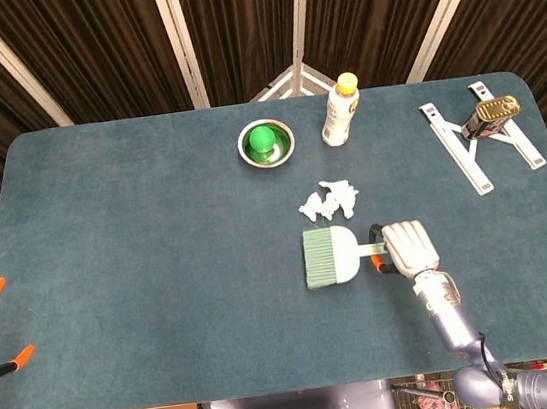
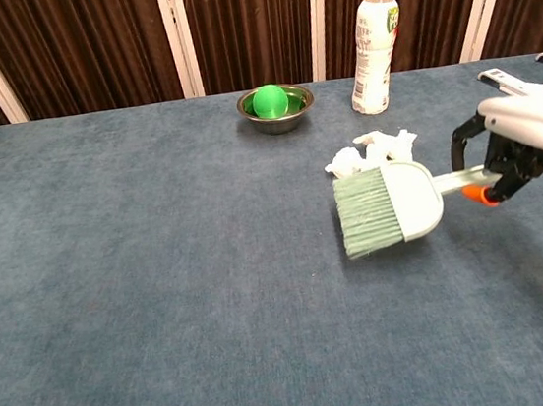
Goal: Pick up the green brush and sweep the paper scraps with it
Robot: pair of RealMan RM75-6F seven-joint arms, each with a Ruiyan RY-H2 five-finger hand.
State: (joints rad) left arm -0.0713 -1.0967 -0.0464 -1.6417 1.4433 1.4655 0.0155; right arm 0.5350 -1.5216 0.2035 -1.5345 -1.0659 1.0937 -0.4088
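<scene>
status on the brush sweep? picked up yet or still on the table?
Pickup looks done: the right hand grips the green brush by its handle, and in the chest view the brush looks lifted off the table. In hand: carrying it toward the paper scraps, bristles just short of them. Left: the sweep itself; the scraps sit in one bunched pile, seemingly untouched.
</scene>
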